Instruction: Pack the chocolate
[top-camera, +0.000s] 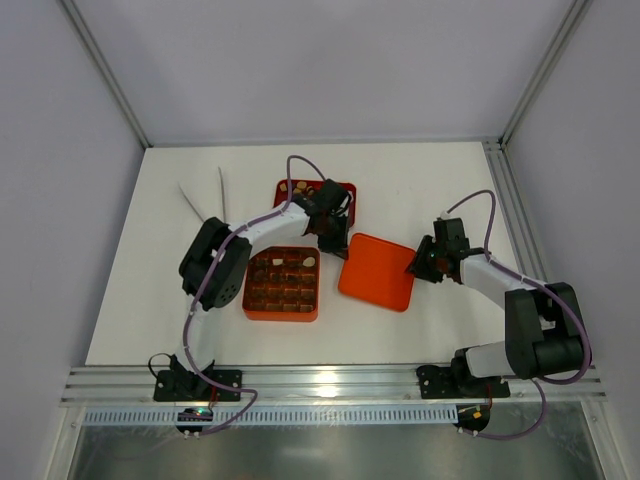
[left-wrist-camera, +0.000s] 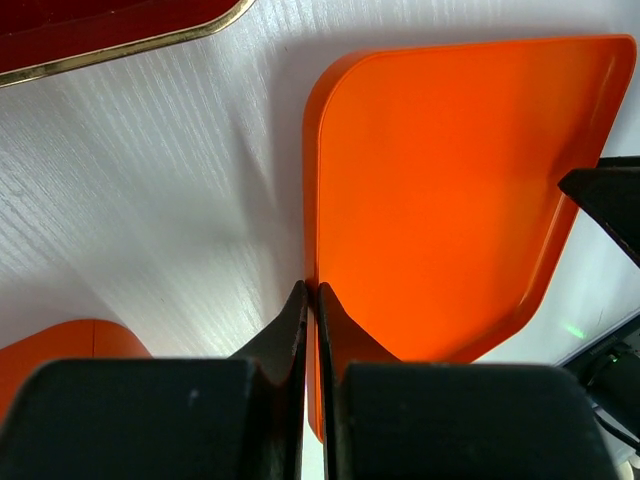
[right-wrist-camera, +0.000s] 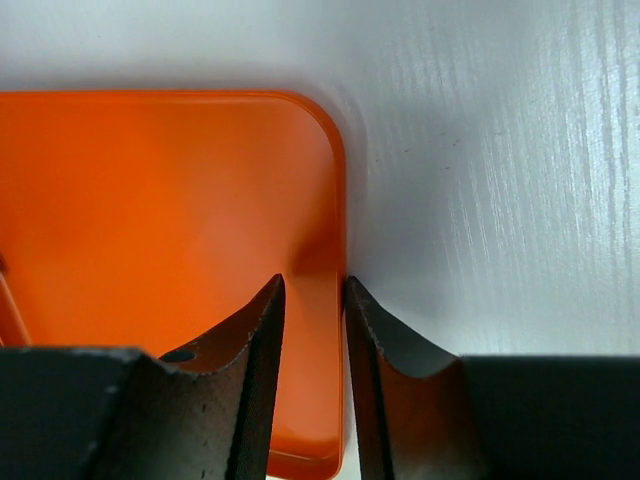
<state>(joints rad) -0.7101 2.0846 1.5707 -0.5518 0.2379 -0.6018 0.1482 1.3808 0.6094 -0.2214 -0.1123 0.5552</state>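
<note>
The chocolate shows in the top view: several brown pieces and two cream ones (top-camera: 309, 262) sit in the orange grid box (top-camera: 249, 290), and a few more (top-camera: 297, 185) lie on the dark red tray (top-camera: 347, 190). The flat orange lid (top-camera: 378, 272) lies right of the box. My left gripper (top-camera: 333, 243) is shut on the lid's left rim, one finger on each side (left-wrist-camera: 312, 290). My right gripper (top-camera: 415, 268) is open and straddles the lid's right rim (right-wrist-camera: 315, 285). The lid shows in both wrist views (left-wrist-camera: 440, 180) (right-wrist-camera: 160, 200).
Two thin white sticks (top-camera: 205, 197) lie at the back left. The red tray's gold-edged corner (left-wrist-camera: 100, 30) and a corner of the orange box (left-wrist-camera: 60, 345) show in the left wrist view. Frame posts stand at the back corners.
</note>
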